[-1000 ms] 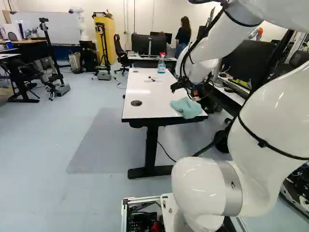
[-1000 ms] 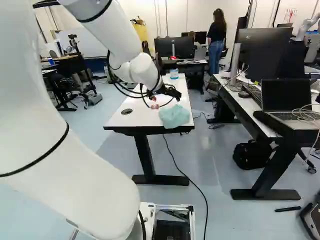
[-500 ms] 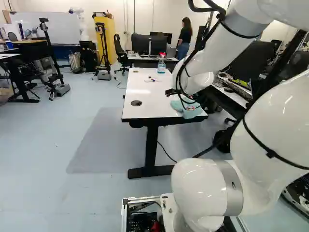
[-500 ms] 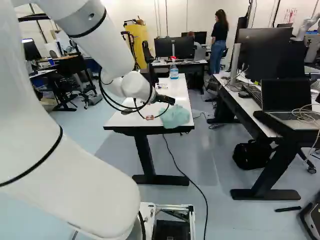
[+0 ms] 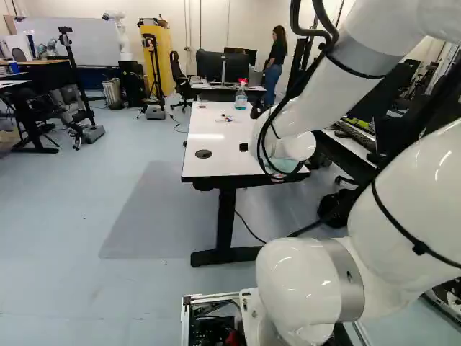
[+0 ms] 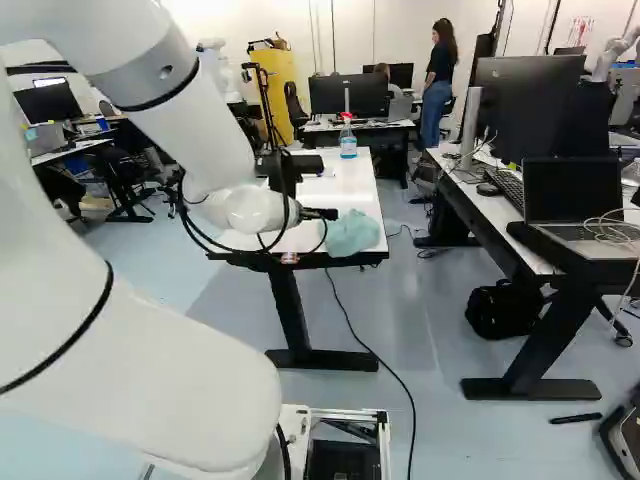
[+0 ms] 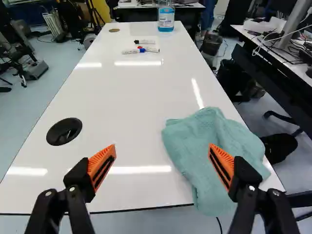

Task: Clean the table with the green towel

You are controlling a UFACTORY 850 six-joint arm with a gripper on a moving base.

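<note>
Gripper [image 7: 162, 148] gapes open near the towel [image 7: 207, 126]; it should be centred over the towel's middle before lowering, for a fuller pinch.

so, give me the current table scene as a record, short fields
gripper: open, nothing between its fingers
towel: green, crumpled, on the table, partly over its near edge
towel_gripped: no
markers: lying toward the far end
spray_bottle: upright, beyond the markers
black_disc: set in the tabletop, near end
</note>
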